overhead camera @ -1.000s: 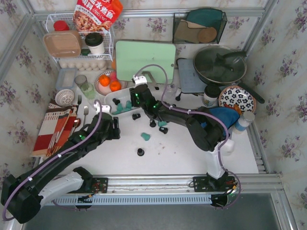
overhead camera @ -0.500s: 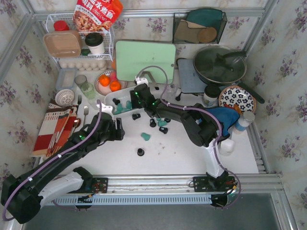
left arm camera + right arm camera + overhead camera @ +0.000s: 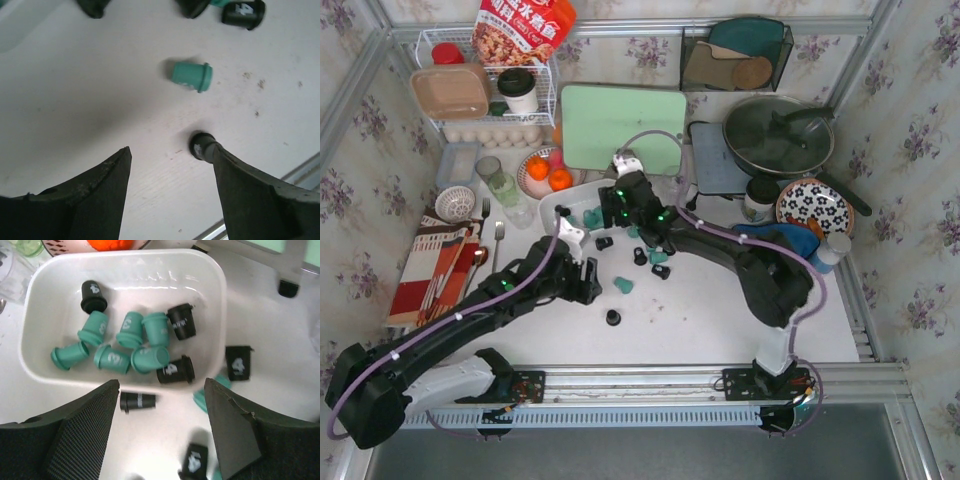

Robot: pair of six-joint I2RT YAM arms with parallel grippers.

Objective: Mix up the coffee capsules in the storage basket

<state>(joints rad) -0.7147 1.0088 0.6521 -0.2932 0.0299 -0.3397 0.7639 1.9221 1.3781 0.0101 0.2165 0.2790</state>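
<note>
Nine teal and black tapered coffee capsules (image 3: 130, 330) lie in the shallow white plastic storage basket (image 3: 150, 282), others loose beside it; the right gripper (image 3: 160, 385) above has just spread its jaws and holds nothing, while the left gripper (image 3: 172, 152), jaws apart, is moving toward the strays (image 3: 189, 76), so gathering likely continues.

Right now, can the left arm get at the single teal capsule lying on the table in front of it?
Probably yes: the left end effector is open and only bare table lies between it and the teal capsule.

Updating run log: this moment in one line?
left gripper open; right gripper open by storage basket; coffee capsules some inside, some on table
</note>
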